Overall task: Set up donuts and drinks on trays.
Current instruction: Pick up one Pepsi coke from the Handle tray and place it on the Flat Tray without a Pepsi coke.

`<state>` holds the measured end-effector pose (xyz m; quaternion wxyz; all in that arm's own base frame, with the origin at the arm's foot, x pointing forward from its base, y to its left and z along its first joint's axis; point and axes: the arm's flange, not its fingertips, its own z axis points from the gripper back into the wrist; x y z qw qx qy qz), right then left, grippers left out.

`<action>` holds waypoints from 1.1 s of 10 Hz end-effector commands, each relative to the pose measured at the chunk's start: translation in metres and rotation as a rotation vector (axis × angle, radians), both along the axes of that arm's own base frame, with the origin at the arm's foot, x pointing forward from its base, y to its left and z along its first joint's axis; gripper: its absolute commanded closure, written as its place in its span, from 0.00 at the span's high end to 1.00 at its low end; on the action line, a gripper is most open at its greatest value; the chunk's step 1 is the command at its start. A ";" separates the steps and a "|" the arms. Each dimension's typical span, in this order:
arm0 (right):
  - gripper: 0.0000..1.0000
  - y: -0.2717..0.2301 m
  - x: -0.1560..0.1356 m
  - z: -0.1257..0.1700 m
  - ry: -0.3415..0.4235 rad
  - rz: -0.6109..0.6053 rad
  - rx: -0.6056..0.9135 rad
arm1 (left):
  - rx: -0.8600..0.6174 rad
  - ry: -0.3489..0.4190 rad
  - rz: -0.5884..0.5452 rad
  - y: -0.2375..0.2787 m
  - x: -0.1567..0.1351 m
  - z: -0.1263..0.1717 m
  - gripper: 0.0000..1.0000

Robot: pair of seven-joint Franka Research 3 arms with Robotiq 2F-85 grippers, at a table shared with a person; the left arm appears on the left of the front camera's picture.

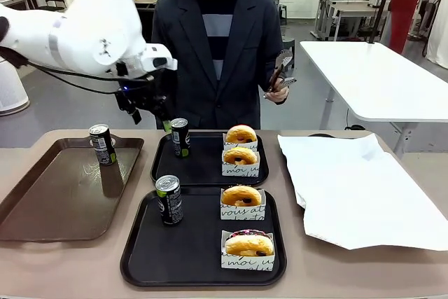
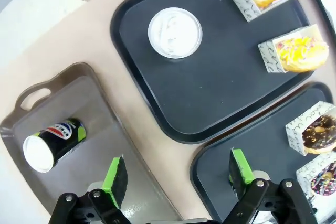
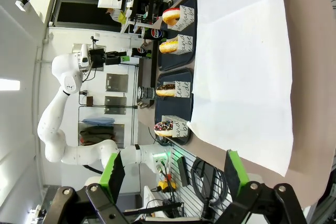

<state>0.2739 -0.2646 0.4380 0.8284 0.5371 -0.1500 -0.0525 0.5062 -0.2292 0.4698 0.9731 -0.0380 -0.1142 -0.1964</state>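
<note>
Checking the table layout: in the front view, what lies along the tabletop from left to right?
Brown tray with one can → the two black trays holding cans and sleeved donuts → white paper sheet.

I can read black script on the white donut sleeves: "moi u" on the far tray's nearer sleeve (image 1: 240,168), "vous at" (image 1: 242,211) and "moi u" (image 1: 246,262) on the near tray's.
</note>
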 end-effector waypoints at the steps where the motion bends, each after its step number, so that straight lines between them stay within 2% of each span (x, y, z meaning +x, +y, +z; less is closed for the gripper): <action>1: 1.00 0.000 0.001 0.001 -0.029 -0.005 0.020 | -0.188 0.004 0.083 0.070 -0.009 0.020 1.00; 3: 1.00 0.000 0.001 0.001 -0.029 -0.005 0.020 | -0.393 0.064 0.177 0.144 -0.016 0.032 1.00; 4: 1.00 0.000 0.001 0.001 -0.029 -0.005 0.020 | -0.498 0.069 0.234 0.180 -0.026 0.038 1.00; 6: 1.00 0.000 0.001 0.001 -0.029 -0.005 0.020 | -0.720 0.142 0.275 0.244 -0.034 0.044 1.00; 7: 1.00 0.000 0.001 0.001 -0.029 -0.005 0.020 | -0.820 0.133 0.283 0.266 -0.034 0.033 1.00; 9: 1.00 0.000 0.001 0.001 -0.029 -0.005 0.020 | -0.950 0.198 0.305 0.305 -0.032 -0.003 1.00; 11: 1.00 0.000 0.001 0.001 -0.029 -0.005 0.020 | -0.989 0.268 0.341 0.330 -0.031 -0.028 1.00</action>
